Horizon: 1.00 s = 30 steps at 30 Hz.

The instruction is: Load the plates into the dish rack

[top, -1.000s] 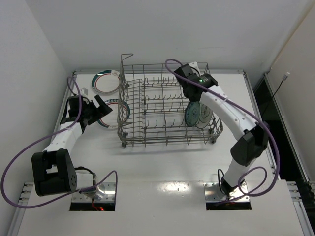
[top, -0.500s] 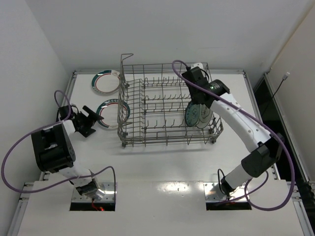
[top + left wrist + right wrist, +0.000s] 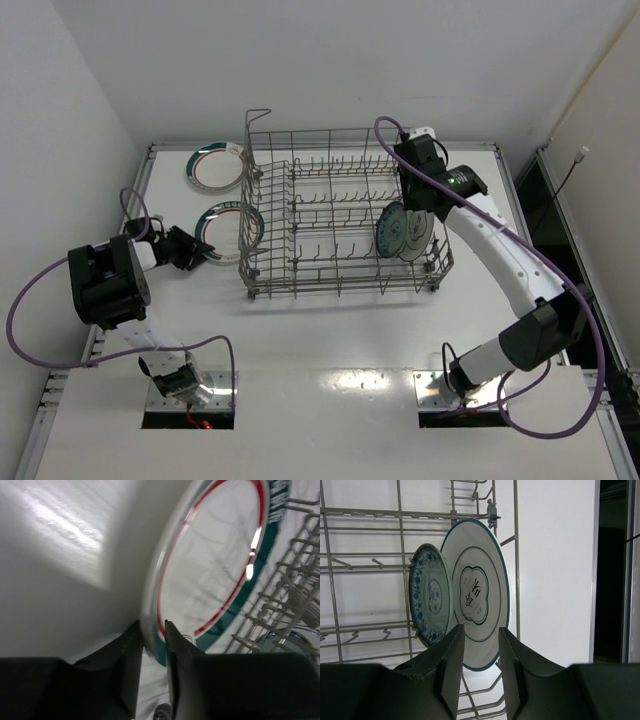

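Note:
A white plate [image 3: 232, 226] with green and red rim bands lies just left of the dish rack [image 3: 340, 215]. My left gripper [image 3: 203, 250] is shut on its near-left rim. In the left wrist view the fingers pinch the rim of this plate [image 3: 215, 565], one on each side, at the gripper [image 3: 152, 636]. A second banded plate [image 3: 215, 167] lies at the far left. Two plates stand in the rack's right end: a small teal patterned one [image 3: 430, 600] and a white one [image 3: 477, 575] with a dark ring. My right gripper [image 3: 480, 632] hangs open above them, touching neither.
The wire rack [image 3: 515, 555] has rows of upright tines and tall side walls. Its corner wires [image 3: 290, 605] stand close beside the held plate. White walls close in the table on the left and far sides. Purple cables trail from both arms.
My left gripper slid in to the nearer plate and shut on its rim. The right gripper drew back and to the right, away from the two racked plates.

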Available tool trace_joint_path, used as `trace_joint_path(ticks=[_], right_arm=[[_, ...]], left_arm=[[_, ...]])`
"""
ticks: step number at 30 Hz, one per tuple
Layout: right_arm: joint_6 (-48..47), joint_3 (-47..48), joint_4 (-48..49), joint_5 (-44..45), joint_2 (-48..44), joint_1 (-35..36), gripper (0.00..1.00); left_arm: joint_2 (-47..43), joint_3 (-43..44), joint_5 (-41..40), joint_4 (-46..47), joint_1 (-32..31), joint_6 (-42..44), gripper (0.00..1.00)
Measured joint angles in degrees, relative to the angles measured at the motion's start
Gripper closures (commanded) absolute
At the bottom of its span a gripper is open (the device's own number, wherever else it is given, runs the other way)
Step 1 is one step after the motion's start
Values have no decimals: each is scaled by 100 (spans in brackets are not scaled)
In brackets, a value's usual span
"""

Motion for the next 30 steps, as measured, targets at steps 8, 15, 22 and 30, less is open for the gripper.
trace_joint_path(ticks=[8, 15, 22, 30], right_arm=[[-55, -195, 76, -247, -59, -243, 70], [-61, -197, 103, -481, -94, -282, 70], [-57, -197, 118, -721, -140, -308, 70], [55, -197, 229, -1182, -479, -308, 68]], left_arm=[[39, 284, -173, -595, -7, 199, 100], [-1005, 339, -1298, -1552, -13, 437, 100], [-2376, 490, -2636, -2157, 0, 529, 100], [-2863, 1346, -2096, -2551, -201, 157, 100]])
